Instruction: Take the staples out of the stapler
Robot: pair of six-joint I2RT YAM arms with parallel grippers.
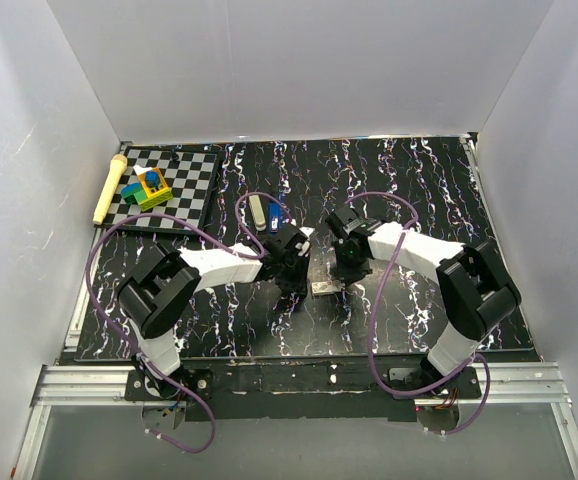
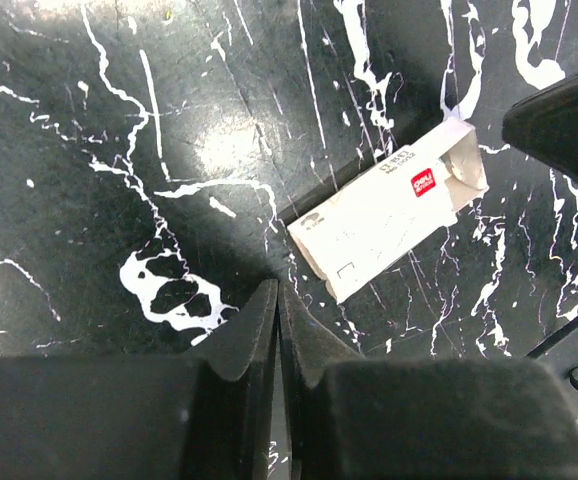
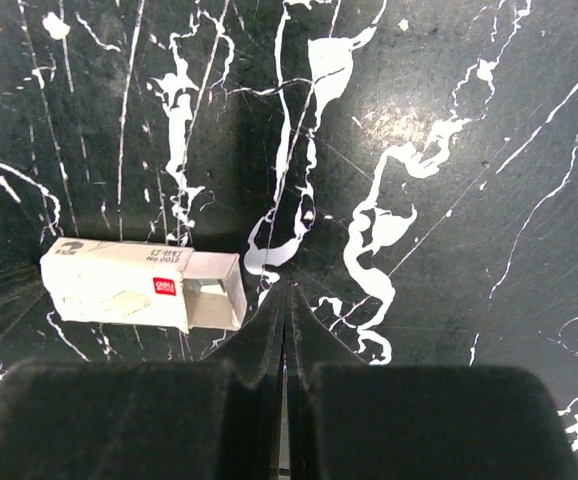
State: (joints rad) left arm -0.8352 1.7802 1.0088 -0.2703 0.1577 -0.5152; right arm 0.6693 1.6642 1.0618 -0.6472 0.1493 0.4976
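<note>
Where the two arms meet over the middle of the black, white-veined table (image 1: 439, 200), we see the left arm (image 1: 204, 265) and the right arm (image 1: 419, 250) bent inward, their wrists near each other and pointing down at the surface. At the far left corner lies a checkerboard (image 1: 189, 190), with a yellow stick (image 1: 108, 188) along its left edge and a small heap of coloured toy blocks (image 1: 147, 187) on its squares. Just beyond the left wrist we find a cream bar (image 1: 259, 212) lying on the table, and just beside it, on its right in the top view, the stapler (image 1: 279, 213). It shows only as a bright-blue patch, partly hidden by the arm, and we cannot tell whether it is open or closed. Neither wrist view shows it. Between the two wrists, a little nearer the bases, a small white cardboard box (image 1: 326, 288) lies flat. The left wrist view shows this box (image 2: 389, 210) with a red label and one end flap open, and the right wrist view shows the same box (image 3: 139, 285) with its open end turned toward the fingers. The left gripper (image 2: 277, 300) has its fingers pressed together with nothing between them, just beside the box. The right gripper (image 3: 285, 310) is likewise pressed together and empty, near the box's open end.
</note>
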